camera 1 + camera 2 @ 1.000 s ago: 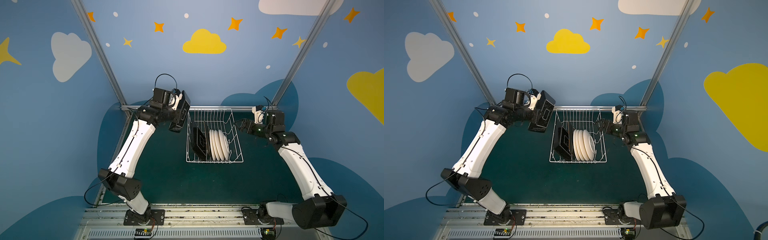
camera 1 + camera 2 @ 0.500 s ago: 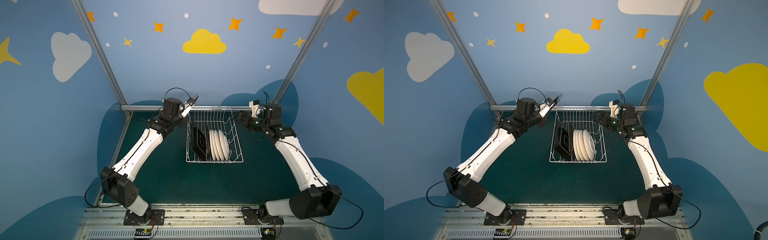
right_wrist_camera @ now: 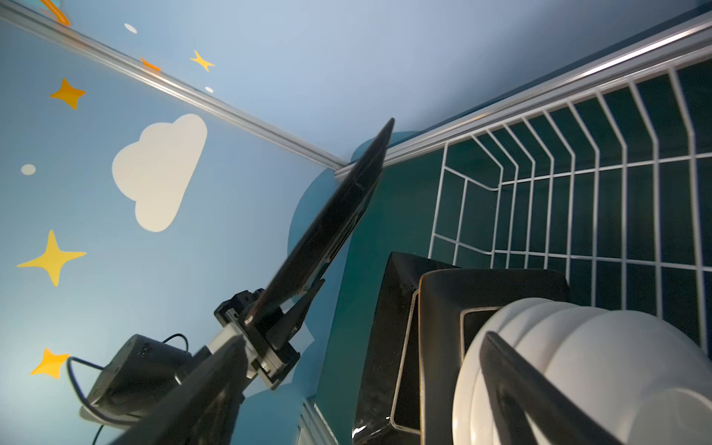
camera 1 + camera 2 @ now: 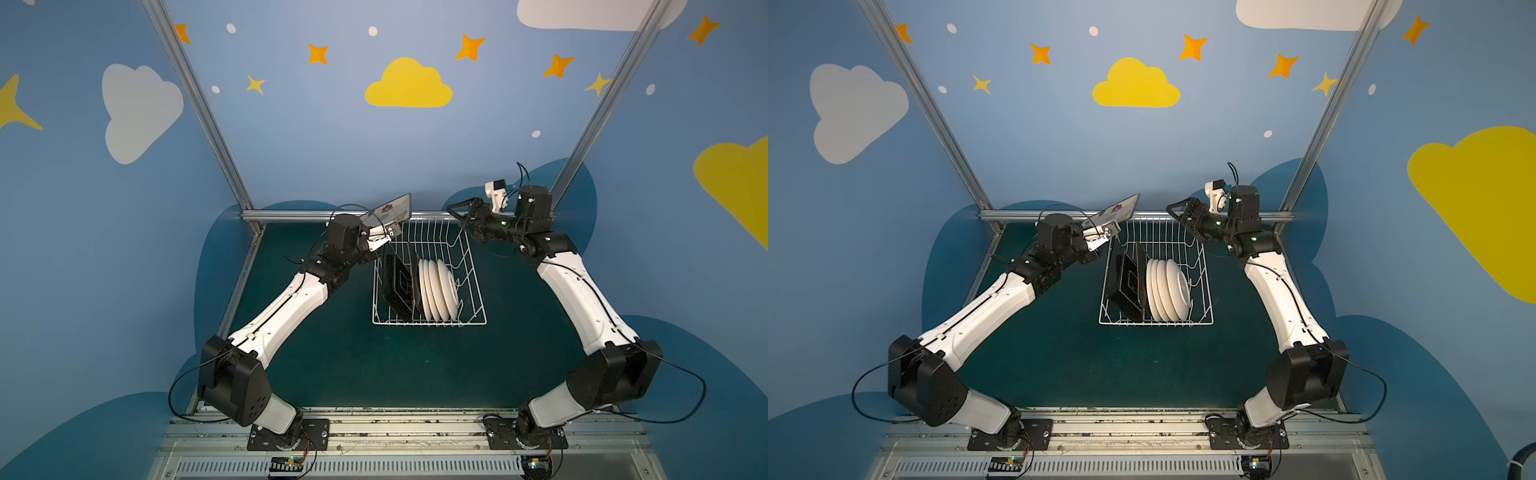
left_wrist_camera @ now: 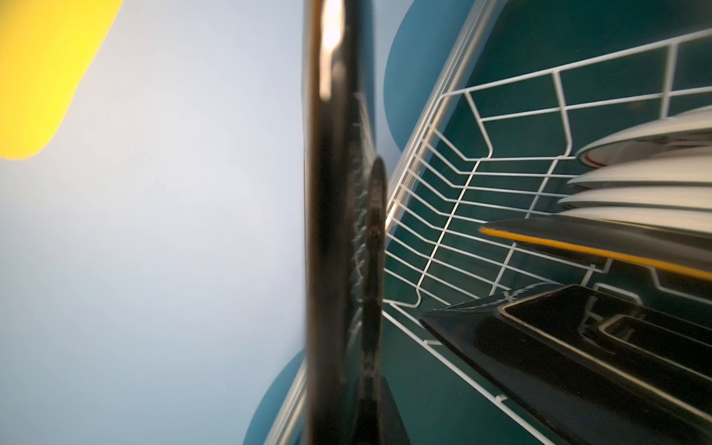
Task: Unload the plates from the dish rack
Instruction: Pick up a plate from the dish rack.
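Observation:
The white wire dish rack (image 4: 478, 293) (image 4: 1205, 291) stands mid-table in both top views. Two black square plates (image 4: 398, 286) (image 4: 1124, 282) and several round white plates (image 4: 438, 291) (image 4: 1168, 291) stand upright in it. My left gripper (image 4: 379, 236) (image 4: 1100, 232) is shut on a cream flowered square plate (image 4: 392, 210) (image 4: 1120, 209), held tilted over the rack's rear left corner. That held plate (image 5: 331, 192) shows edge-on in the left wrist view and, black back out (image 3: 339, 215), in the right wrist view. My right gripper (image 4: 460, 216) (image 4: 1178, 212) hangs open above the rear right corner, holding nothing.
An aluminium rail (image 4: 291, 215) runs along the back of the green table (image 4: 332, 353), just behind the rack. Slanted frame posts (image 4: 199, 108) rise at both rear corners against blue walls. The arm bases sit on the front rail (image 4: 395, 428).
My left arm has stretched lower and turned the held plate from black back showing to flowered face up near the rack's rear left corner. My right gripper moved back and left, still open.

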Available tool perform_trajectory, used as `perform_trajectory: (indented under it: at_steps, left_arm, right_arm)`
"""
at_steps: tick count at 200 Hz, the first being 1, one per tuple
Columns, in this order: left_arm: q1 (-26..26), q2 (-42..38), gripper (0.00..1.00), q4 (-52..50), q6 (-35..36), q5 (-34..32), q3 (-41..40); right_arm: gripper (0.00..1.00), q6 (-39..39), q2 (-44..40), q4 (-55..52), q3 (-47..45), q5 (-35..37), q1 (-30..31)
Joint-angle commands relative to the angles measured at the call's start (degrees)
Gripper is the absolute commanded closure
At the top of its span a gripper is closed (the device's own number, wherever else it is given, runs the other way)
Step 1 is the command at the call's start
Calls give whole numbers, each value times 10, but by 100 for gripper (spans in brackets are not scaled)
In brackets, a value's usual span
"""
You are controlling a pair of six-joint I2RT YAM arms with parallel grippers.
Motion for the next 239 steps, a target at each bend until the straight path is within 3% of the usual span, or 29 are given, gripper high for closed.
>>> perform_trajectory:
  at_steps: [1, 77, 120, 176, 220, 239]
  left_arm:
    - [-7, -44, 97, 156, 63, 43, 12]
    - [-15, -52, 97, 164, 94, 51, 1]
    - [-19, -55, 97, 180, 117, 49, -15]
    - [-20, -54, 97, 205, 128, 35, -36]
    - [-21, -56, 94, 219, 126, 34, -44]
    - [-21, -56, 91, 226, 130, 32, -47]
  right_arm:
    - [7, 19, 27, 12, 36, -31, 12]
    - [11, 65, 115, -3, 114, -40, 62]
    - [28, 125, 152, 16, 125, -71, 79]
    - [51, 124, 165, -7, 131, -65, 95]
    - [58, 133, 179, -19, 137, -70, 98]
    - [57, 123, 185, -42, 151, -69, 100]
